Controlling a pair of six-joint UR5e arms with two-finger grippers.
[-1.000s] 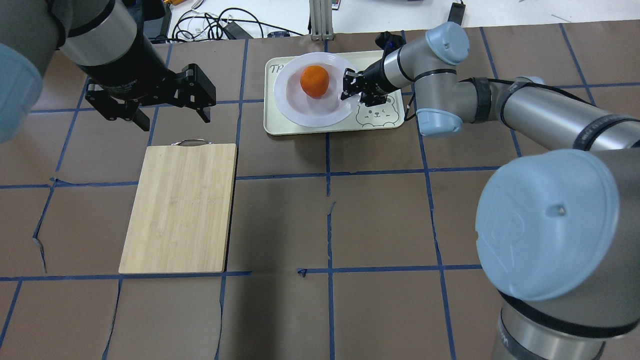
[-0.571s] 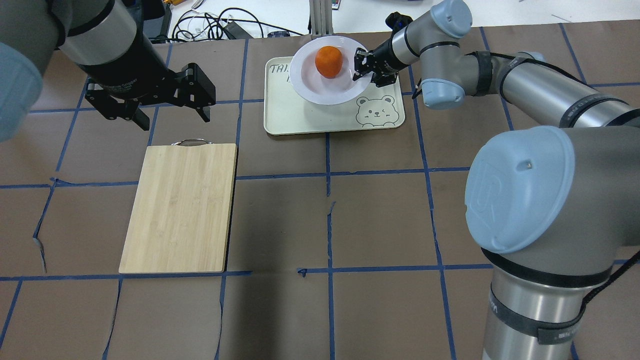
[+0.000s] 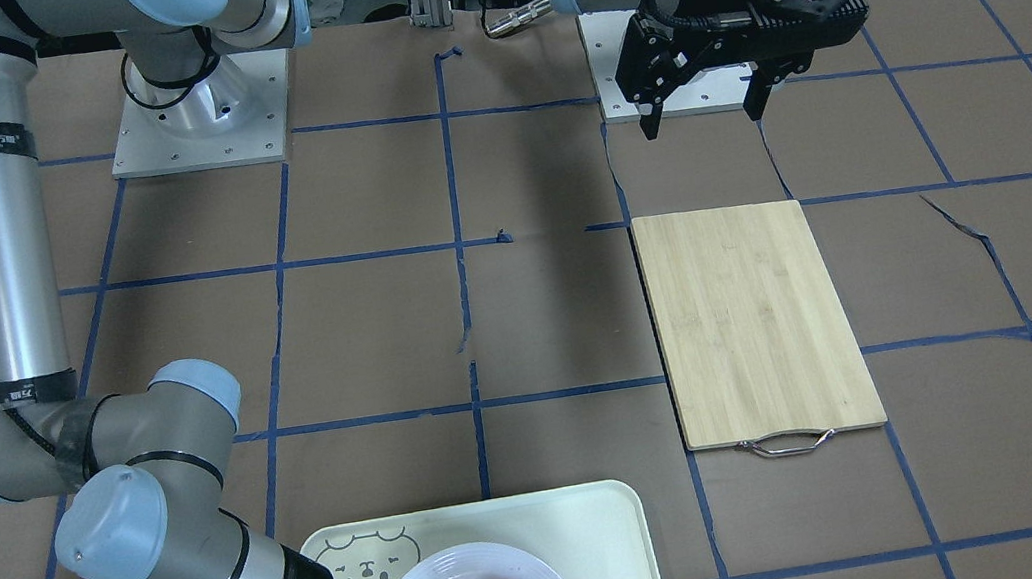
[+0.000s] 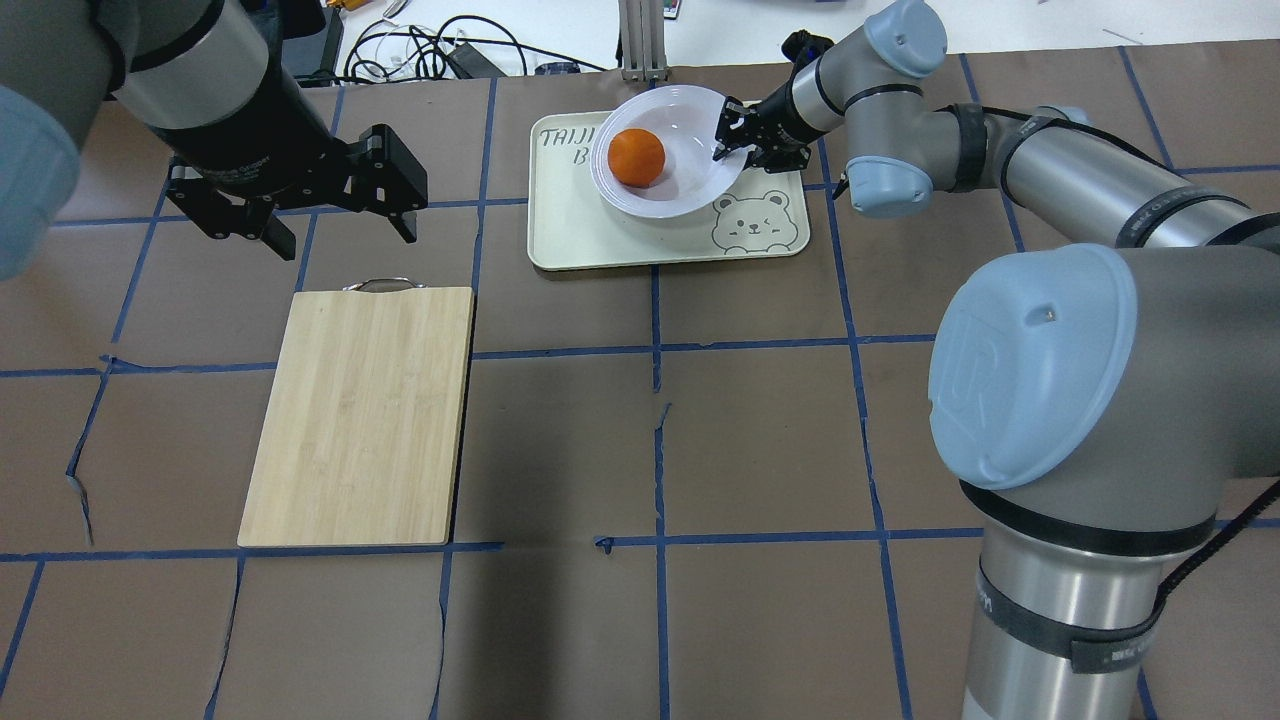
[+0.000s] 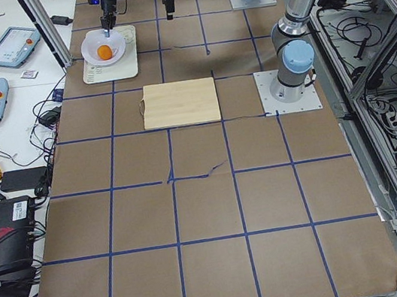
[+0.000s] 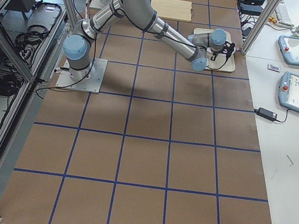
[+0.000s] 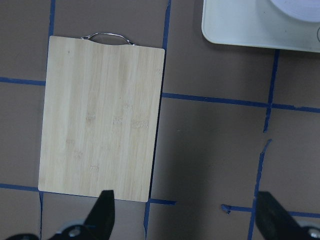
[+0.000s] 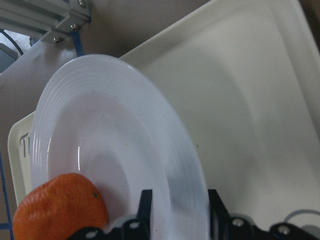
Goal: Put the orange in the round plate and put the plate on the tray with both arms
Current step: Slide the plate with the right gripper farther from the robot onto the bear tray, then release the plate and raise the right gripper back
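Observation:
The orange [image 4: 637,157] lies in the white round plate [image 4: 680,190], towards its left side. My right gripper [image 4: 722,146] is opening at the plate's right rim, with the plate still tilted over the far half of the cream tray [image 4: 600,235]. The right wrist view shows the plate's rim [image 8: 170,150] loose between the parted black fingers [image 8: 144,207], the orange [image 8: 60,207] low in the dish and the tray [image 8: 250,100] beneath. Whether the plate touches the tray I cannot tell. My left gripper [image 4: 345,238] hangs open and empty, left of the tray above the table.
A bamboo cutting board [image 4: 360,415] with a metal handle lies left of centre, just below the left gripper. The left wrist view shows the board [image 7: 102,115] and a corner of the tray [image 7: 250,30]. Cables and a metal post sit behind the tray.
My right gripper carried the plate with the orange towards the far side of the tray, then tilted it; the orange shifted left in the dish. The left arm stayed still.

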